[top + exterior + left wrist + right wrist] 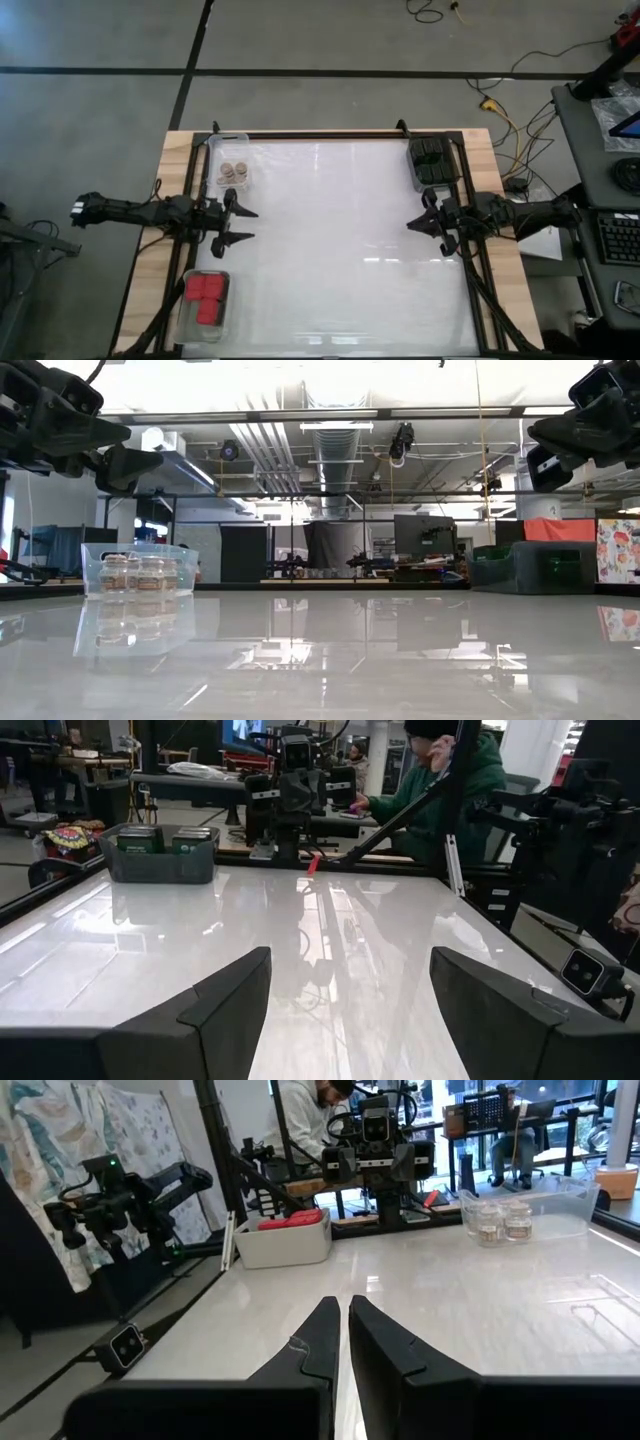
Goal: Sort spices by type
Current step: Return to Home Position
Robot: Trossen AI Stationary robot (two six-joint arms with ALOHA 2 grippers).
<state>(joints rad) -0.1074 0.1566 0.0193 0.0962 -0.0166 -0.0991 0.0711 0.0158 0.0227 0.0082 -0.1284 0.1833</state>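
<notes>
left arm (140,211) — black, white label | left hand (350,952) — wedge fingers (225,1005)

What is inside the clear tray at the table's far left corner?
The clear tray holds only round tan-topped jars; the lids hide what is in them.

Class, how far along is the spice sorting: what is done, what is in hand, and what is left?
Done: tan-topped jars, black boxes and red containers each sit grouped apart, unmixed. In hand: nothing; the left hand is open, the right hand is shut, and both are empty. Left: seemingly nothing to sort.

Red spices (206,297), tan jars (234,174), black boxes (432,158)
</notes>
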